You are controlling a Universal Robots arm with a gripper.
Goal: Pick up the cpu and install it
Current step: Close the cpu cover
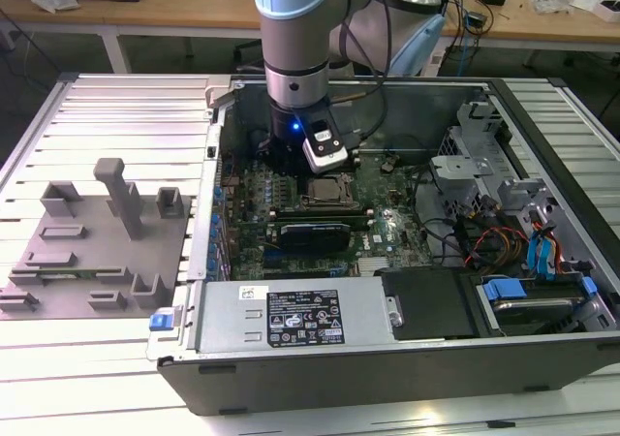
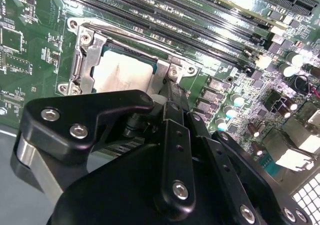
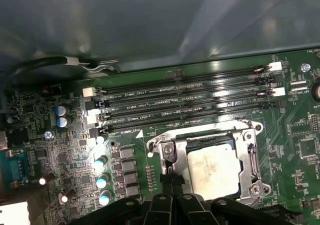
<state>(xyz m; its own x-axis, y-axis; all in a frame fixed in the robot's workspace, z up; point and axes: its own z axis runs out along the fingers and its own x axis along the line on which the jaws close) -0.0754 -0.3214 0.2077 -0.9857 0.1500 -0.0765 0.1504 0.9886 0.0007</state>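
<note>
The cpu (image 1: 325, 193), a flat square chip with a silvery-white top, lies in its socket on the green motherboard (image 1: 387, 228) inside the open computer case. Both wrist views show the cpu (image 2: 122, 72) (image 3: 212, 170) framed by the metal socket bracket (image 3: 251, 152). My gripper (image 1: 291, 168) hangs just above the board at the socket's edge. Its two thin black fingers are pressed together, shut on nothing, with the tip (image 2: 170, 86) (image 3: 169, 173) beside the bracket's corner and off the chip's top.
A grey fixture block (image 1: 97, 252) sits on the table at the exterior view's left. Memory slots (image 3: 185, 105) run along one side of the socket. A power supply (image 1: 291, 322) lies along the case front. Drive bays and cables (image 1: 523, 252) crowd the right.
</note>
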